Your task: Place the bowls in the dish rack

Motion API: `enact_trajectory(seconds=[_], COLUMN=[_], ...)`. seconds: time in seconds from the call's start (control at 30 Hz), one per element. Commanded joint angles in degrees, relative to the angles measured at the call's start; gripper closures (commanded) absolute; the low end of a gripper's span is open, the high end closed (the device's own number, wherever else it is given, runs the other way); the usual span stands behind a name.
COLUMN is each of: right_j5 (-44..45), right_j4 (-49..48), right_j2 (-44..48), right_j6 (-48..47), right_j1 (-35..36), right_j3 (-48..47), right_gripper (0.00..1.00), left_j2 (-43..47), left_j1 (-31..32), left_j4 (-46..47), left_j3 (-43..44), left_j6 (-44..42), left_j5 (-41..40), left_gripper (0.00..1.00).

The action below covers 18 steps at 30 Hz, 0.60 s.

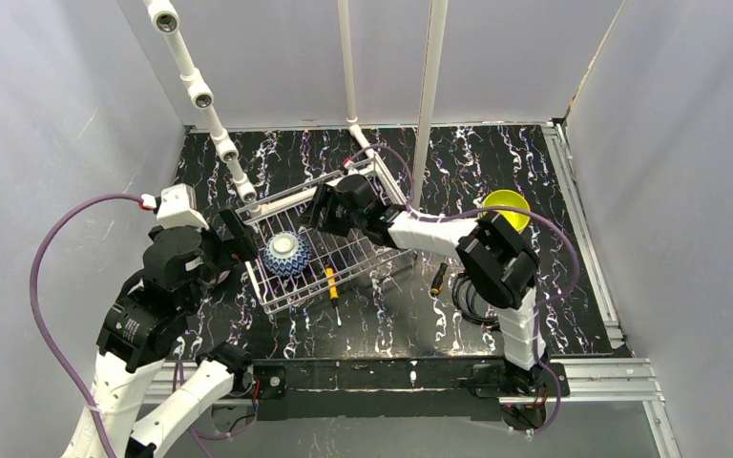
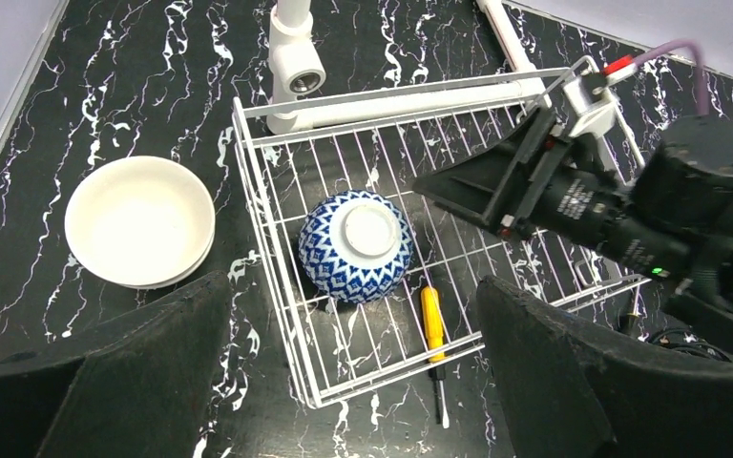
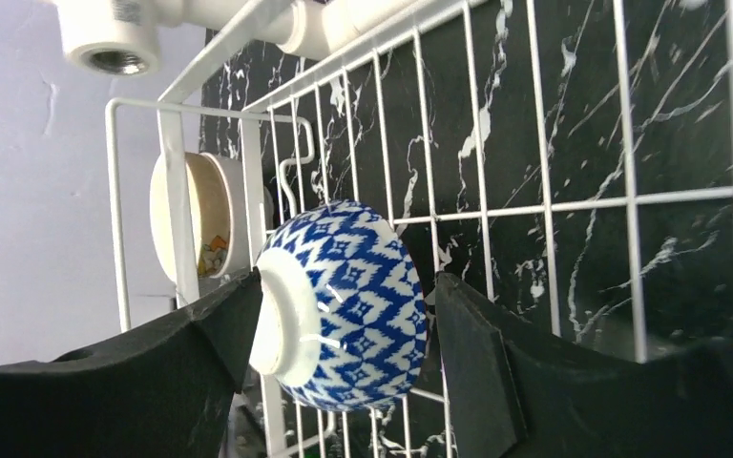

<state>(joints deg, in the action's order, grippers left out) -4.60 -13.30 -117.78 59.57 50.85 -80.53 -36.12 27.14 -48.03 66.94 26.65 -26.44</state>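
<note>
Blue-white bowl (image 2: 358,246): inverted, foot ring up and rim down, on the grid floor of the dish rack (image 2: 246,153). Sits toward the rack's 8 o'clock corner in the top view. Round, so no long axis to align with.

Yellow-handled screwdriver (image 2: 431,329) on the bench, partly under the rack, just beside the bowl at its 4 o'clock in the left wrist view. Not touching it.

Right claw (image 3: 348,296): reaches in over the rack from 1 o'clock of the bowl in the top view. Jaws spread wide and gripping nothing. In its own wrist view the bowl shows between the two fingers; the left wrist view puts the fingertips near the bowl's side but apart from it.

Left claw (image 2: 353,284): hovers above the rack's 9 o'clock wall, jaws fully apart, nothing between them.

White bowl (image 2: 138,221): upright on the bench outside the rack, at 9 o'clock of the blue-white bowl. Looks to rest on a second bowl beneath, though not clearly.

Yellow-green bowl (image 1: 506,205): upright on the bench, well apart from the rack at its 3 o'clock, close behind the right arm's elbow.

Judged relation for the coming move: one bowl loaded, others not yet. White bowl nearer the left arm, at 10 o'clock of its claw in the left wrist view. Yellow-green bowl nearer the right arm, whose claw must first clear the rack.
</note>
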Motion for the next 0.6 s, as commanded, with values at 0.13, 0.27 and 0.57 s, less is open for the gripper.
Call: enact_trajectory(seconds=[0.13, 0.27, 0.57], right_j5=[2.3, 3.4, 9.7], right_j4=[3.7, 9.3, 11.4], right_j2=[12.7, 13.1, 6.0], right_j6=[-34.1, -45.2, -53.7], right_j1=[5.1, 9.1, 14.7], right_j3=[2.0, 1.3, -4.0], right_gripper=[0.24, 0.20, 0.22], left_j2=[2.0, 3.6, 2.5], left_j1=[-0.1, -0.2, -0.1], left_j4=[-0.1, 2.4, 1.7], left_j3=[-0.1, -0.1, 1.3], left_j6=[3.1, 3.0, 2.6], left_j5=[-7.1, -6.5, -6.3], left_gripper=[0.02, 0.02, 0.02])
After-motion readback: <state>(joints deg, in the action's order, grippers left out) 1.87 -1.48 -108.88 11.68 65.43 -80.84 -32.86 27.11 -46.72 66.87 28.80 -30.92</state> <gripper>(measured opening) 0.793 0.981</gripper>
